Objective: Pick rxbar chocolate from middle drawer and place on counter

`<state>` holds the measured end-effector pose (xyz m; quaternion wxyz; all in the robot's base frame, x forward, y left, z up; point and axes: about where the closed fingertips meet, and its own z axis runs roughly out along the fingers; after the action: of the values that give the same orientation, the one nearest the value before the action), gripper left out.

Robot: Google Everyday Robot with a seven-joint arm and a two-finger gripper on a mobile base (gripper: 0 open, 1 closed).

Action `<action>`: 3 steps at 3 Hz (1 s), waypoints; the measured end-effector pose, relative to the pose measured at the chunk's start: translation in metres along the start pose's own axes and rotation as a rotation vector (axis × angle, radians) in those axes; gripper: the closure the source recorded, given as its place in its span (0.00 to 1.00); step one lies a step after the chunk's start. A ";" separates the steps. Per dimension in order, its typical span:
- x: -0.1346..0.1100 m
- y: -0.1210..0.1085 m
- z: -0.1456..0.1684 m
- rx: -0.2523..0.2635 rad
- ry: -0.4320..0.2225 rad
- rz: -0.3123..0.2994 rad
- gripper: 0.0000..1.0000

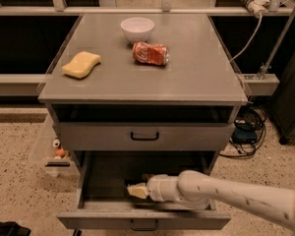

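The middle drawer is pulled open at the bottom of the grey cabinet. My gripper reaches into it from the right, low over the drawer floor near its middle, on the white arm. A small dark sliver lies right at the gripper's tip; it may be the rxbar chocolate, but most of it is hidden and I cannot be sure. The counter is the grey top of the cabinet.
On the counter stand a white bowl, a crushed red soda can and a yellow sponge. The drawer above is closed. A clear bin sits on the floor at left, cables at right.
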<state>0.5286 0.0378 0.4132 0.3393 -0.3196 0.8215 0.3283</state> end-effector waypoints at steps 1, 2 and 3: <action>0.004 0.011 -0.086 0.064 -0.027 0.134 1.00; -0.009 -0.014 -0.180 0.173 -0.041 0.165 1.00; -0.009 -0.014 -0.179 0.172 -0.041 0.166 1.00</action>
<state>0.4820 -0.1033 0.5146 0.3540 -0.2135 0.8631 0.2901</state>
